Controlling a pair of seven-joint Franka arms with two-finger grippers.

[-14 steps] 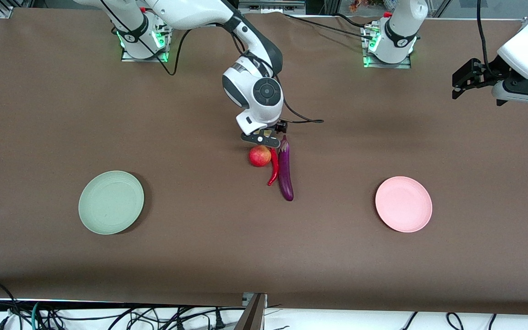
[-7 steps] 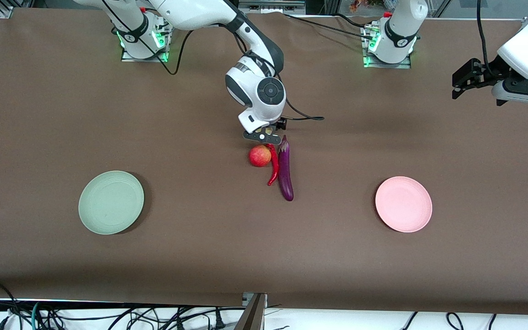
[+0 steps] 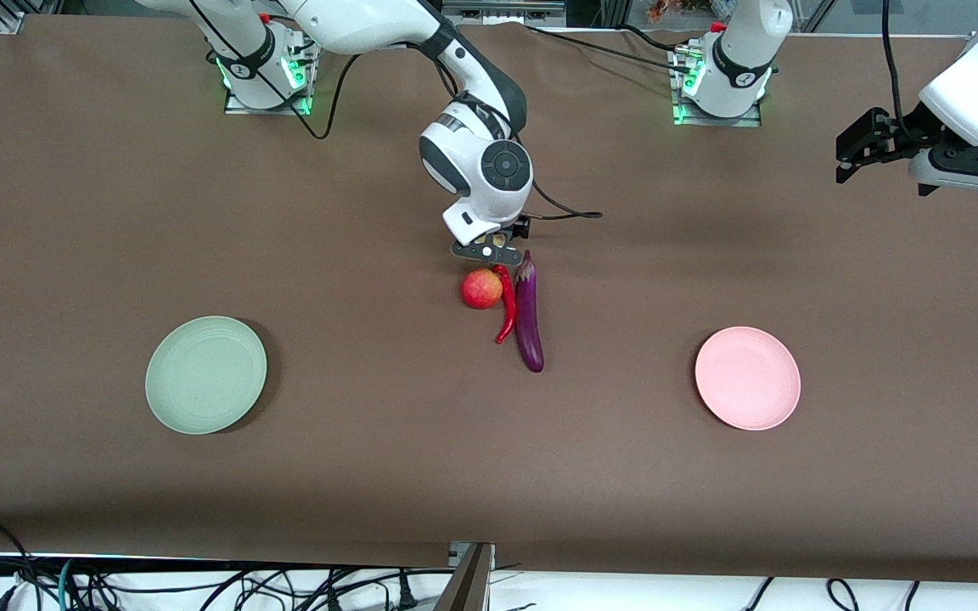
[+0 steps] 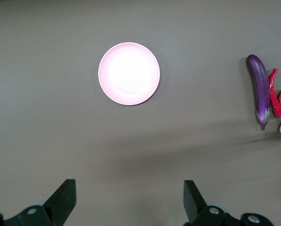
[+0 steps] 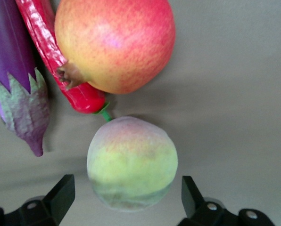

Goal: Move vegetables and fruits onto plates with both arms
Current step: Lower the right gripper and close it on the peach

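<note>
The right gripper (image 5: pixel 124 195) hangs low over the peach (image 5: pixel 132 162), its fingers (image 5: pixel 60 193) spread wide to either side of it and nothing held. The peach looks light, round and firm, probably smooth enough to roll, so a hold across its widest middle seems safest. Near it are the red fruit (image 3: pixel 481 288), chili pepper (image 3: pixel 506 310) and eggplant (image 3: pixel 529 314), mid-table between the green plate (image 3: pixel 205 374) and pink plate (image 3: pixel 747 378). The left gripper (image 4: pixel 128 200) waits, fingers apart and empty, high over the table (image 3: pixel 370 475) at its own end.
</note>
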